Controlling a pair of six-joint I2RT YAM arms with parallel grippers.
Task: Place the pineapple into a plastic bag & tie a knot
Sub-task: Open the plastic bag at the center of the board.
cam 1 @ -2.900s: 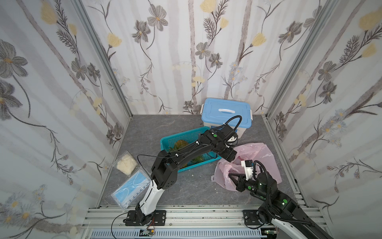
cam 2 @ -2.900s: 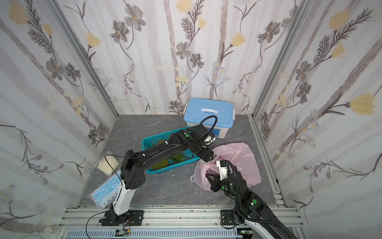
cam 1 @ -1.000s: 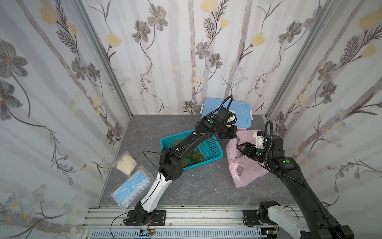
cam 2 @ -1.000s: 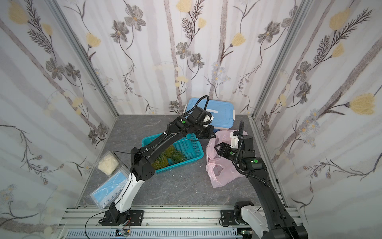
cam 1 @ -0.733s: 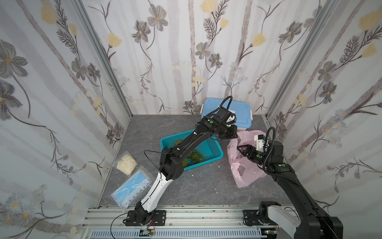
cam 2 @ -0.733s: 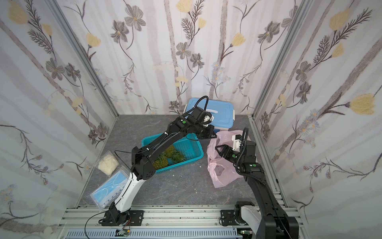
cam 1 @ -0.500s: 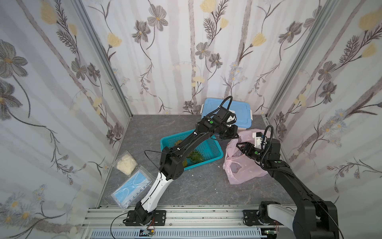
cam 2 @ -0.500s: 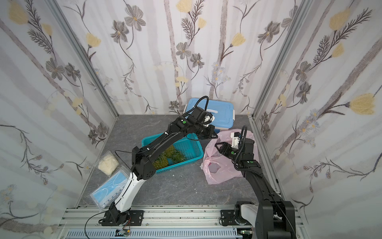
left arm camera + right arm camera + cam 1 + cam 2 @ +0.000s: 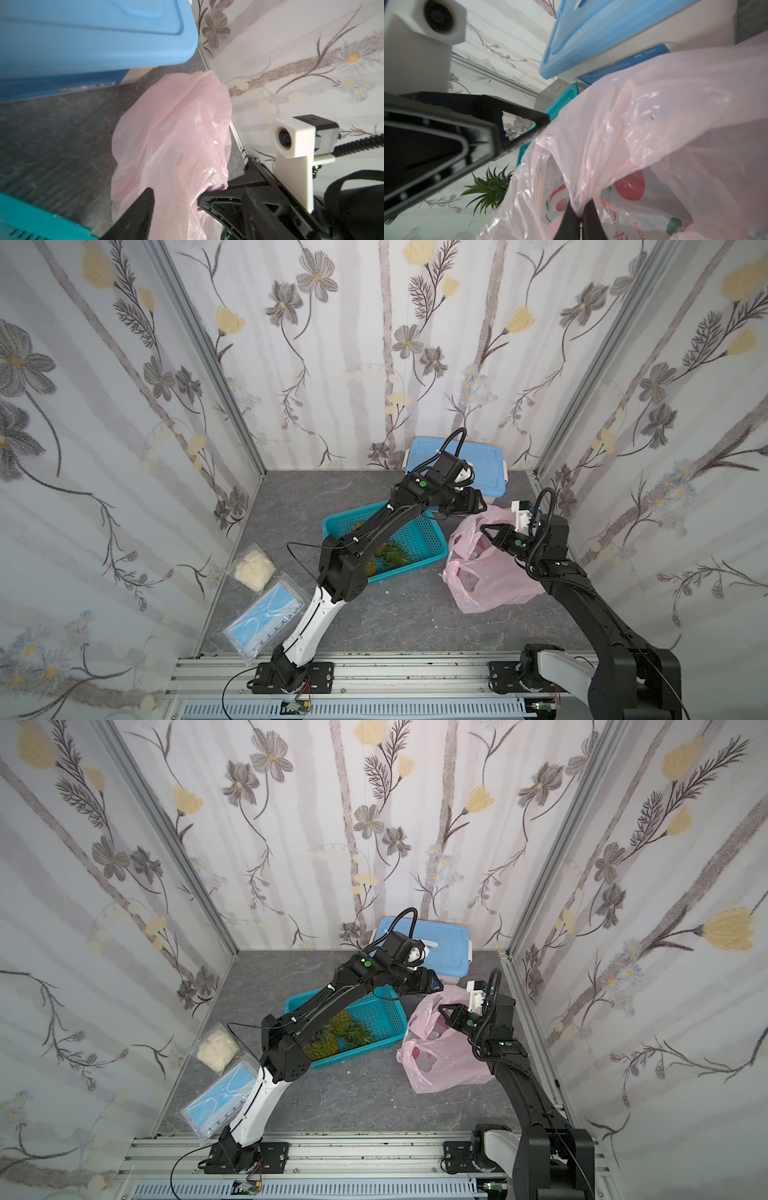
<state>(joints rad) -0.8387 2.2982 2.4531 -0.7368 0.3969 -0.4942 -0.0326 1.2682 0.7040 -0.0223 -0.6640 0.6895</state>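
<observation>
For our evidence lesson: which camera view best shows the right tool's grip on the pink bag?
Right wrist view: the right tool pinches a fold of the plastic bag, close up. Both top views show it small; the left wrist view, side-on.

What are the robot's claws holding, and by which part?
The right gripper pinches the plastic bag by a fold of its rim. The left gripper is open, holding nothing.

Top views: we look down from the near edge; both wrist views closely share the plastic bag (image 9: 172,135).
</observation>
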